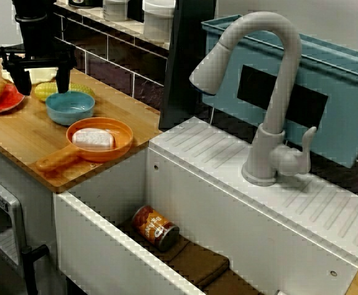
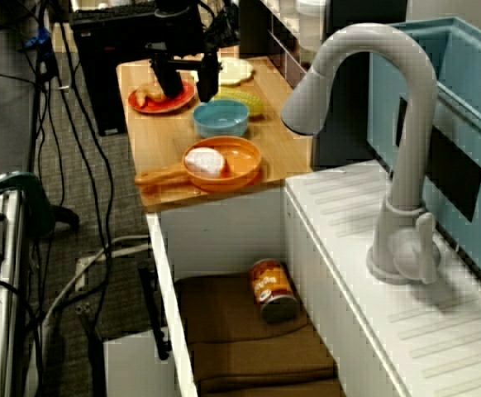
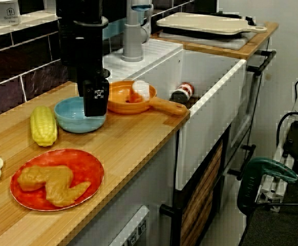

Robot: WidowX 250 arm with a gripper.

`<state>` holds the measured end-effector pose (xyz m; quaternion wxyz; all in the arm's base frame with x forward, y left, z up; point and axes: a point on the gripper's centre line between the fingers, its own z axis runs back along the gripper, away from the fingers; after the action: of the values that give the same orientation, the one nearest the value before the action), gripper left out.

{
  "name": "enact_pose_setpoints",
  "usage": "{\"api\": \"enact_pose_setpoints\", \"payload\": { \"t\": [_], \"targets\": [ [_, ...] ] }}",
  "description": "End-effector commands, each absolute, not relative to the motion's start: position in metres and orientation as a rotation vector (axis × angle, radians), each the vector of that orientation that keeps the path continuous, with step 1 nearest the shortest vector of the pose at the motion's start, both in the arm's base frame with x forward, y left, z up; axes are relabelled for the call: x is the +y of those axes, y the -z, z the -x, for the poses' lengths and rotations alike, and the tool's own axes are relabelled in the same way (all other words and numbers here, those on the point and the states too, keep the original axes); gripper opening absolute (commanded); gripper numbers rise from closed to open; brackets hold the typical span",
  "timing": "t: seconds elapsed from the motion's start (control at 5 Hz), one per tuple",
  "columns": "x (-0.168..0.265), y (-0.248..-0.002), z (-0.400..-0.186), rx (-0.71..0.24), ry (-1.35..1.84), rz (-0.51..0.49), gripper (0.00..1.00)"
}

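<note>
My black gripper (image 1: 42, 81) hangs open above the wooden counter (image 1: 25, 135), with nothing between its fingers. Seen from the sink's side, one finger (image 1: 21, 81) stands over the red plate (image 1: 0, 101) holding a fried piece, and the other is behind the blue bowl (image 1: 70, 106). A yellow corn cob (image 1: 61, 90) lies beside the gripper. In the view from above the gripper (image 2: 190, 84) sits between the red plate (image 2: 162, 99) and the blue bowl (image 2: 221, 117). From the counter's end the gripper (image 3: 95, 105) hides part of the blue bowl (image 3: 77, 117).
An orange pan (image 1: 99, 140) with a white piece in it sits near the sink. A can (image 1: 155, 227) lies on a brown cloth in the white sink (image 1: 105, 246). The grey faucet (image 1: 268, 98) stands behind. A cream plate (image 2: 235, 71) lies at the counter's back.
</note>
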<state>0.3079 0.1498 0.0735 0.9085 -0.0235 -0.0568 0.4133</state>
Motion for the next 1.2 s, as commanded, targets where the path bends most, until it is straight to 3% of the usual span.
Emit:
{"api": "enact_pose_setpoints", "payload": {
  "t": [0.0,1.0],
  "targets": [
    [0.148,-0.080,-0.300,-0.140,-0.842,0.044,1.00],
    [0.153,-0.087,-0.293,-0.132,-0.830,0.070,1.00]
  ]
}}
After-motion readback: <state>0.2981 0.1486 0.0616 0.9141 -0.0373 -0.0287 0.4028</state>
